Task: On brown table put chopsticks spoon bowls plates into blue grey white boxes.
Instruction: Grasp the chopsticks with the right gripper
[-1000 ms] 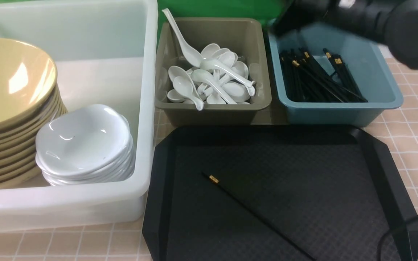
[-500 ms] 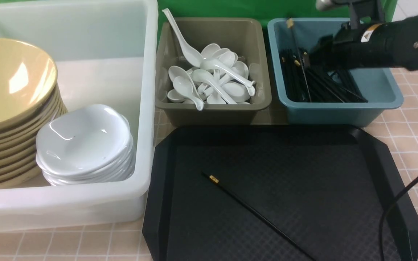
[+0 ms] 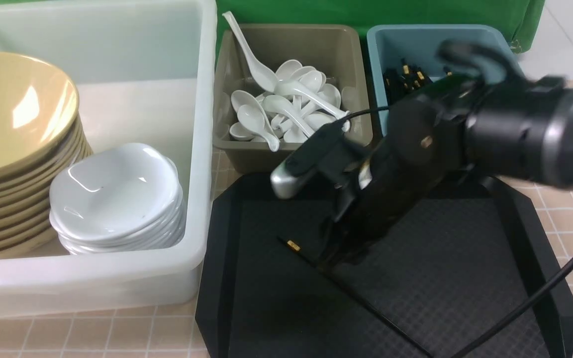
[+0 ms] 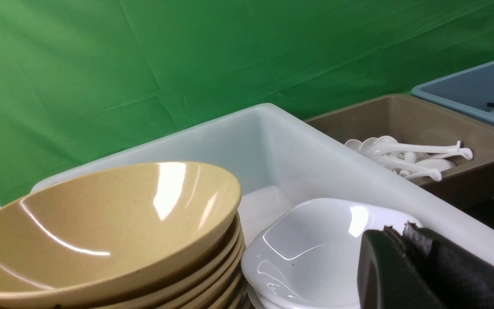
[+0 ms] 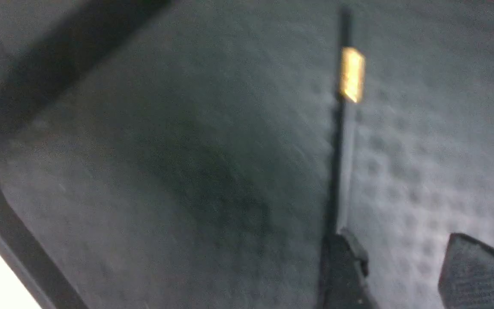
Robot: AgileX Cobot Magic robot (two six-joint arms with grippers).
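TRAY PICK: Your right gripper dips onto the black tray, jaws parted and holding nothing. Its tips are at the one loose chopstick, which lies flat from a gold band at ten o'clock on the tray down toward five o'clock.

In the blurred right wrist view one finger sits on or right beside the stick, and the blur hides which; the other stands clear. The stick looks not yet centred. Shift until it runs between the pads, go down to the tray floor, then close slowly across the shaft just behind the band.

The stick is thin, smooth and hard, and the tray is matte and dimpled, so a quick pinch would likely roll it. Carry it level to the blue box at one o'clock, where the other chopsticks lie.

Glossy white spoons fill the grey box at twelve. Tan conical bowls and rounded-square plates stack in the translucent white box at nine, on the tiled brown table. Your left gripper, closed and empty, sits at eight o'clock.
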